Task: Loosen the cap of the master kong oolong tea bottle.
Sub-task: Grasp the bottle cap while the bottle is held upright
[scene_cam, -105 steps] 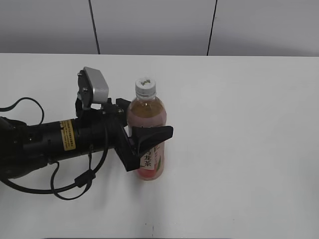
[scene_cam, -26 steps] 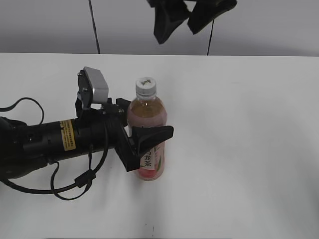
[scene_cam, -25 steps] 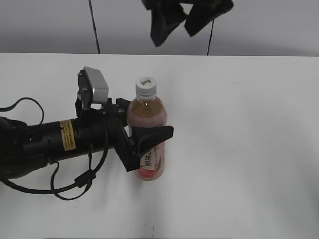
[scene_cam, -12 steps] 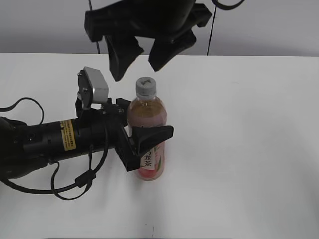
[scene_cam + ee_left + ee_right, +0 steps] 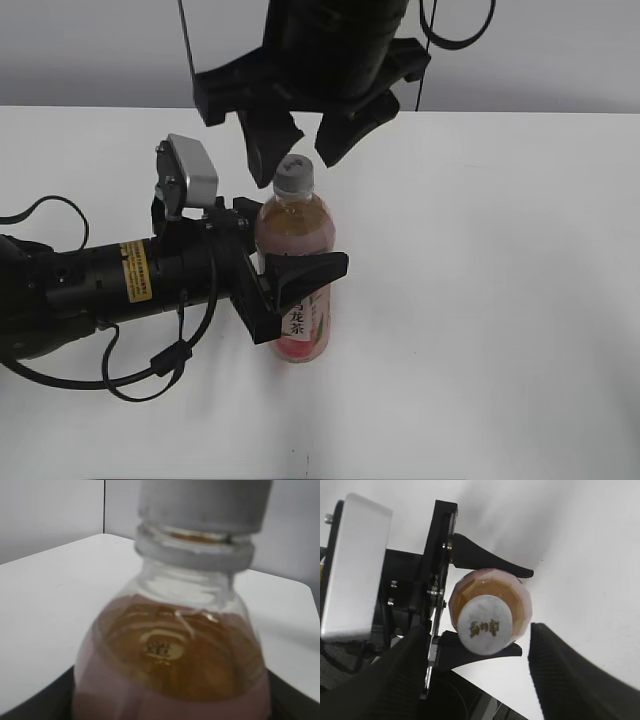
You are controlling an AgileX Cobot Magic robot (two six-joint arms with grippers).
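The master kong oolong tea bottle (image 5: 294, 232) stands upright on the white table, filled with amber tea, with a pink label. My left gripper (image 5: 290, 285) is shut on its body from the left. The bottle fills the left wrist view (image 5: 170, 670). Its white cap (image 5: 293, 175) sits on the neck, and also shows in the left wrist view (image 5: 205, 505) and from above in the right wrist view (image 5: 485, 623). My right gripper (image 5: 302, 152) hangs open just above the cap, one finger on each side; the right wrist view (image 5: 480, 675) shows a gap between each finger and the cap.
The white table (image 5: 480, 300) runs back to a grey panelled wall (image 5: 540, 50). My left arm (image 5: 90, 290) lies across the table's left part, with a loose black cable (image 5: 150, 385) beside it.
My right gripper has come in from outside the view to just above the cap, its fingers spread. The left gripper and the bottle have not moved.
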